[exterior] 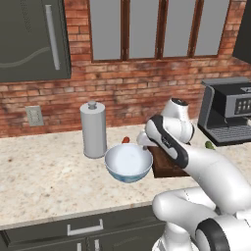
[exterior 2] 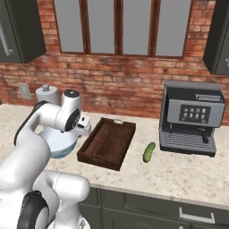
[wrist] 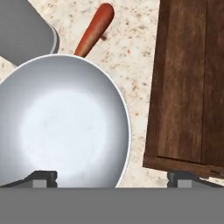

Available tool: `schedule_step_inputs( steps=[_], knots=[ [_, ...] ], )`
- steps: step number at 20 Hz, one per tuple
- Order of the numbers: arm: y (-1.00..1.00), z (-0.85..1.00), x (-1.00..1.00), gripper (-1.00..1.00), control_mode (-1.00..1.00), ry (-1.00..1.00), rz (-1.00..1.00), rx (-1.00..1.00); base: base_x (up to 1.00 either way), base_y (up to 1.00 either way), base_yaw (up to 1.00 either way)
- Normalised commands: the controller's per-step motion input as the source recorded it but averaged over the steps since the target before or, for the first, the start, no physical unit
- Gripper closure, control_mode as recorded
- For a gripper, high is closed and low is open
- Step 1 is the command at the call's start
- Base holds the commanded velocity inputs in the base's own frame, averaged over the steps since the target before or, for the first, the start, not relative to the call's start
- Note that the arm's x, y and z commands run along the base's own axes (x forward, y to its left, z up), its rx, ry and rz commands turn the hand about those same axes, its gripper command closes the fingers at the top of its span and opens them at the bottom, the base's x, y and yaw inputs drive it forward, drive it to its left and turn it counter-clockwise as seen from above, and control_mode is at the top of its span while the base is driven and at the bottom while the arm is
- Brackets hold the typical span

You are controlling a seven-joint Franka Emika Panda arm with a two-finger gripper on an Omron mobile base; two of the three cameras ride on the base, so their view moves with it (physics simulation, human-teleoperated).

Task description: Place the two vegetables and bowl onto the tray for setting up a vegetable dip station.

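With its tips spread apart above the wide white-inside bowl's (wrist: 65, 127) rim, the tool (wrist: 111, 177) should probably straddle that edge squarely before closing, clear of the dark brown wooden tray (wrist: 188, 83).

nothing readable is showing anywhere. the coffee machine (exterior 2: 191, 117) is carrying a dark front panel with two rows of small pale button icons, too small to make out, and no brand name or number is appearing on it.
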Motion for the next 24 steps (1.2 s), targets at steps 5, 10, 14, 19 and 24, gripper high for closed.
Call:
schedule_step_inputs(
  steps=[5, 10, 14, 19, 24],
  knots=[
    [0.00, -0.29, 0.09, -1.00, -1.00, 0.00, 0.00, 0.00, 0.00, 0.00, 0.00],
    [0.03, -0.25, 0.11, -1.00, -1.00, 0.00, 0.00, 0.00, 0.00, 0.00, 0.00],
    [0.07, -0.22, 0.13, -1.00, -1.00, 0.03, 0.00, 0.00, 0.00, 0.00, 0.00],
    [0.06, -0.19, 0.11, -1.00, -1.00, 0.03, 0.00, 0.00, 0.00, 0.00, 0.00],
    [0.04, -0.17, 0.09, -1.00, -1.00, 0.04, 0.00, 0.00, 0.00, 0.00, 0.00]
  ],
)
